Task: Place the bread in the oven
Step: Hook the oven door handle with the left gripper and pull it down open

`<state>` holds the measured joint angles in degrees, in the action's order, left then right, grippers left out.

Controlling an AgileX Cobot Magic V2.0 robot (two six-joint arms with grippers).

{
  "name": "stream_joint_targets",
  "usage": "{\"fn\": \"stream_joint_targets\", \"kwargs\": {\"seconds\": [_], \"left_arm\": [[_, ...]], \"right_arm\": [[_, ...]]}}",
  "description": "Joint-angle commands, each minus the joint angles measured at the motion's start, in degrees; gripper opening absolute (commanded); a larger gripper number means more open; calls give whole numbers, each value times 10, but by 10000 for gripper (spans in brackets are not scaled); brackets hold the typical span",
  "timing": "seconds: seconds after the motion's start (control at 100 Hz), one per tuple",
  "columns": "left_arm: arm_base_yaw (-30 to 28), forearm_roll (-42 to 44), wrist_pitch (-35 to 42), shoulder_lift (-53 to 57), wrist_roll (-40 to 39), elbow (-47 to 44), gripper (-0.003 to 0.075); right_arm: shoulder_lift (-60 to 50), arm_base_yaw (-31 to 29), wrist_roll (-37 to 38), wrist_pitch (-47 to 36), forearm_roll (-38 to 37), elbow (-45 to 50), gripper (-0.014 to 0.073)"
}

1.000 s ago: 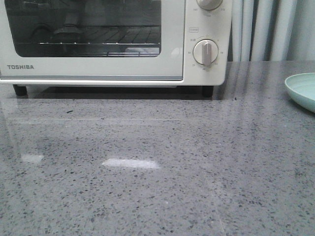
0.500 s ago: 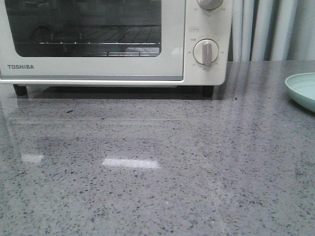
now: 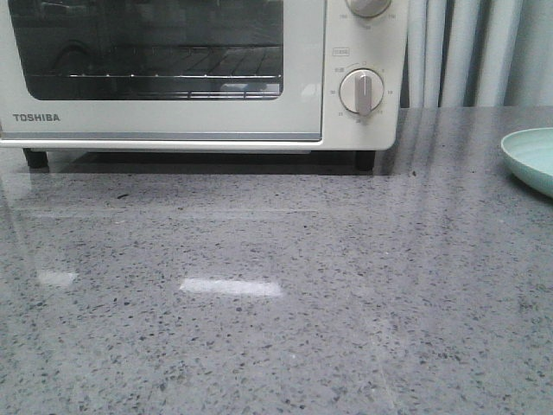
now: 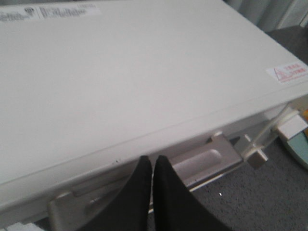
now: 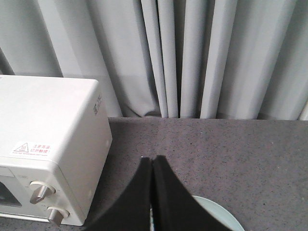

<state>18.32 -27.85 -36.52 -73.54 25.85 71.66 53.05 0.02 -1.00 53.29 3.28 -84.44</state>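
The cream-white TOSHIBA oven (image 3: 173, 121) stands at the back left of the grey table, its glass door closed, wire rack visible inside. Only a bit of the bread is in view, at the right edge of the left wrist view. My left gripper (image 4: 152, 159) is shut and empty, hovering above the oven's top (image 4: 125, 82) just over the door handle (image 4: 202, 161). My right gripper (image 5: 151, 159) is shut and empty, held high above the table to the right of the oven (image 5: 48, 144), over a pale green plate (image 5: 216, 211). Neither gripper shows in the front view.
The pale green plate (image 3: 531, 160) sits at the table's right edge. Grey curtains (image 3: 467, 52) hang behind the table. Two round dials (image 3: 361, 92) are on the oven's right panel. The speckled grey table (image 3: 276, 303) stretches in front of the oven.
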Motion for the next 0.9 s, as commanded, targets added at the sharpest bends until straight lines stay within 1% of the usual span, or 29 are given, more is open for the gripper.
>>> {"fn": "stream_joint_targets", "kwargs": {"seconds": [0.0,0.23,0.41,0.49,0.61,0.72,0.8,0.89], "left_arm": [[5,-22,6,4,5,19,-21],[5,-22,-32,-5,5,3,-21],[5,-30,-47,2,5,-31,-21],[5,-40,-43,20,11,-61,-21],[5,-59,-33,74,21,-114,-21],[5,-75,-32,152,21,-163,-21],[5,-88,-41,207,19,-195,-21],[5,-97,-60,268,-1,-213,-21]], "right_arm": [[-1,0,-6,-36,1,-18,-69],[-1,0,-6,-33,1,-18,-69],[-1,0,-6,-28,1,-18,-69],[-1,0,-6,-26,1,-18,-69],[-1,0,-6,-17,1,-18,-69],[-1,0,-6,-5,1,-17,-69],[-1,0,-6,9,1,-17,-69],[-1,-1,-6,40,1,-17,-69]]}}
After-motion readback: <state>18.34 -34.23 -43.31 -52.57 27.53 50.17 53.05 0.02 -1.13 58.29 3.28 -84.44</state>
